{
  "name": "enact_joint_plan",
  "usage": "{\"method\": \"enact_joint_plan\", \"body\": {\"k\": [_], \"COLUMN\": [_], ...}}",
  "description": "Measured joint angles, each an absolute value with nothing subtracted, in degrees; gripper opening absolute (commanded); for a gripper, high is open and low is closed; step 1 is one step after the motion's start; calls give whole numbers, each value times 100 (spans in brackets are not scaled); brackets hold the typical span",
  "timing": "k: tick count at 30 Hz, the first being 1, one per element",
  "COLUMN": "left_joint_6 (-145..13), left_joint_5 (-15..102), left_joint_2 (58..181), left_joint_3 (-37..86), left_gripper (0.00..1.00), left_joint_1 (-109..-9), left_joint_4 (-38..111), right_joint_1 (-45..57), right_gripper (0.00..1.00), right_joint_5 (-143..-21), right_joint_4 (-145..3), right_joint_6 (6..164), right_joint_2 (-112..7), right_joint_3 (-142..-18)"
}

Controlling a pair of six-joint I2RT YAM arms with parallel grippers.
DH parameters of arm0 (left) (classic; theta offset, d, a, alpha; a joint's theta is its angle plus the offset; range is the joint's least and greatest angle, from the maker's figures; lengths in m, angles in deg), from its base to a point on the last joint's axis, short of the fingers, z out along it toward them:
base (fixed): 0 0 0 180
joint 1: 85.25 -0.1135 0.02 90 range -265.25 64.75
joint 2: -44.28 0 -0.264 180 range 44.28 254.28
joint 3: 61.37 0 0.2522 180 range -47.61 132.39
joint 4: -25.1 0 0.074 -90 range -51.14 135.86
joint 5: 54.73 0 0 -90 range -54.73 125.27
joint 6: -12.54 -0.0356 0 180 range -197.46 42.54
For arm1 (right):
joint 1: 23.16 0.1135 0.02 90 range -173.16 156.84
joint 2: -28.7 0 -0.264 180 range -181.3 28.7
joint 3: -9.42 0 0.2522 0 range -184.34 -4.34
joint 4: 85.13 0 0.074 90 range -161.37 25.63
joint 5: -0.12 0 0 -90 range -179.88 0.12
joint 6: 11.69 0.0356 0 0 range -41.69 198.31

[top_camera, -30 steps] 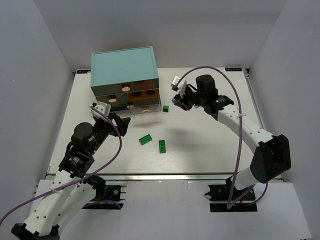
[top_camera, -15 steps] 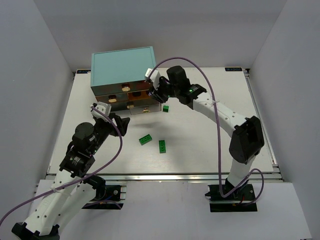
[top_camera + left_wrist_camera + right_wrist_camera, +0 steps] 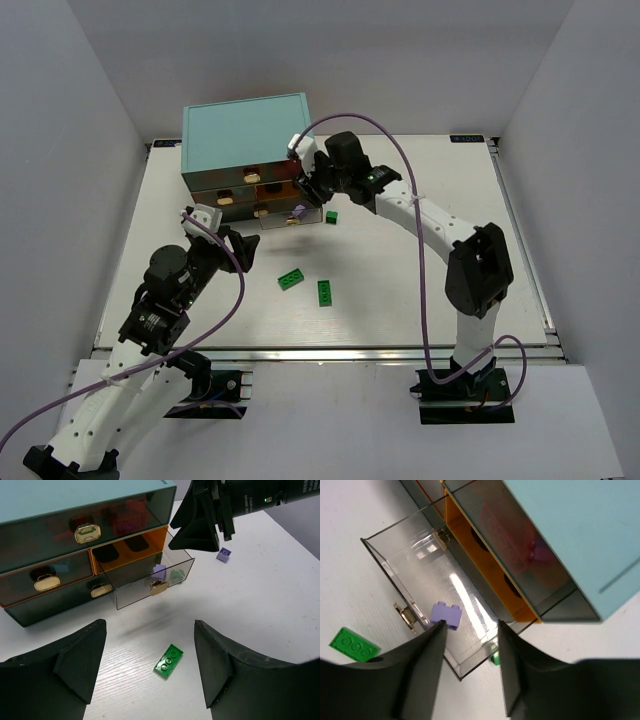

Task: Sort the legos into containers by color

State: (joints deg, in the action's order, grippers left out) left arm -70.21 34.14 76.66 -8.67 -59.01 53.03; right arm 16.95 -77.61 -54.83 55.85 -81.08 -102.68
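The teal cabinet (image 3: 246, 135) has its middle right drawer (image 3: 290, 213) pulled out. My right gripper (image 3: 308, 190) hangs open over that drawer (image 3: 395, 575), jaws apart with nothing between them. A lavender brick (image 3: 446, 616) lies in the drawer by its front, also in the left wrist view (image 3: 159, 571). A second small lavender piece (image 3: 223, 554) shows just under the right gripper (image 3: 200, 530); I cannot tell whether it rests on the table. My left gripper (image 3: 245, 248) is open and empty above a green plate (image 3: 168, 660).
Two green plates (image 3: 291, 278) (image 3: 324, 292) lie mid-table. A small green brick (image 3: 331, 216) sits right of the open drawer. Red pieces (image 3: 520, 555) show behind the top right drawer front. The other drawers (image 3: 45, 580) are closed.
My right arm swung left from the table right of the cabinet to above the open drawer. A lavender brick now shows in the drawer. The left arm has not moved.
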Motion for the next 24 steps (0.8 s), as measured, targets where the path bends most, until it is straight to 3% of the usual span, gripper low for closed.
{"method": "enact_joint_plan", "body": {"k": [2, 3, 6, 10, 11, 14, 15, 16, 24], "left_joint_6": [-7019, -7021, -7019, -7017, -7017, -7015, -7015, -7015, -7015], "left_joint_5": [3416, 3418, 3421, 3427, 3432, 3442, 3442, 3442, 3442], "left_joint_2": [7666, 7662, 7633, 7607, 7607, 7607, 7607, 7609, 7609], "left_joint_3": [-867, -867, -867, -867, -867, -867, -867, -867, -867], "left_gripper": [81, 81, 81, 81, 81, 81, 81, 81, 81], "left_joint_1": [-5901, -5901, -5901, -5901, -5901, -5901, -5901, -5901, -5901], "left_joint_4": [5303, 5303, 5303, 5299, 5299, 5299, 5299, 5299, 5299], "right_joint_1": [1667, 1650, 1542, 1090, 898, 364, 196, 2, -855], "right_gripper": [40, 25, 5, 6, 10, 57, 77, 85, 89], "right_joint_5": [-7850, -7916, -8209, -8547, -8593, -8700, -8731, -8718, -8539], "right_joint_4": [-5553, -5649, -5818, -6067, -6141, -6196, -6181, -6167, -5969], "right_joint_6": [5699, 5782, 6131, 6647, 6781, 7137, 7222, 7259, 7229], "right_joint_2": [-7937, -7773, -7067, -6246, -6128, -6082, -6136, -6224, -7572], "right_joint_3": [-10041, -9807, -8957, -8155, -8032, -7857, -7818, -7792, -7976]}}
